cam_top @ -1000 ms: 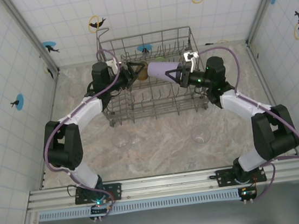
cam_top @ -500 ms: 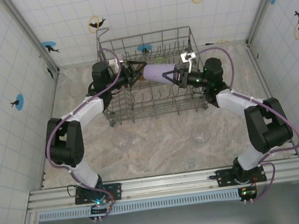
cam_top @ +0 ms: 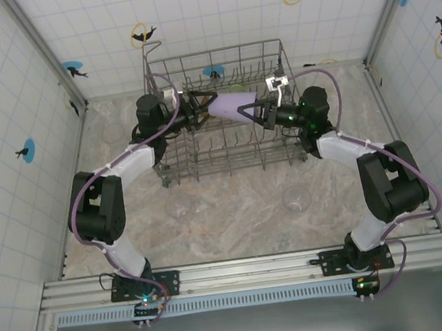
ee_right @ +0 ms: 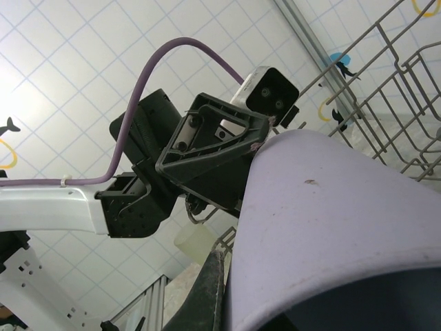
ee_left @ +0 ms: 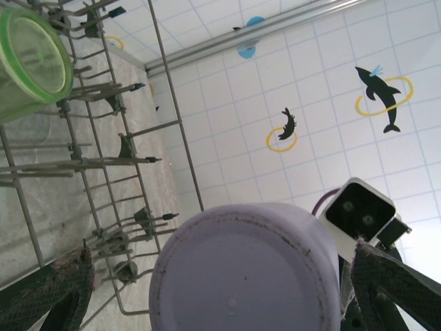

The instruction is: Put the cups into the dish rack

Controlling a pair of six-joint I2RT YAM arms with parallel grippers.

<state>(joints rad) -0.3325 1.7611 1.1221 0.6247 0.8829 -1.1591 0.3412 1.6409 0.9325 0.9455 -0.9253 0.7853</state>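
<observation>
Two grippers meet above the dish rack (cam_top: 230, 144), and between them hangs the lilac cup (cam_top: 232, 103), lying on its side with its long axis running left to right, base to the left and mouth to the right. The right gripper (cam_top: 258, 112) is clenched on the wall at the cup's rim, while the left gripper (cam_top: 200, 105) stands spread wide with the base sitting between its fingers (ee_left: 48, 293), not closed on it. Both are right at the cup, so to my eye a handover turns on the left jaws closing across that base before the right lets go.
</observation>
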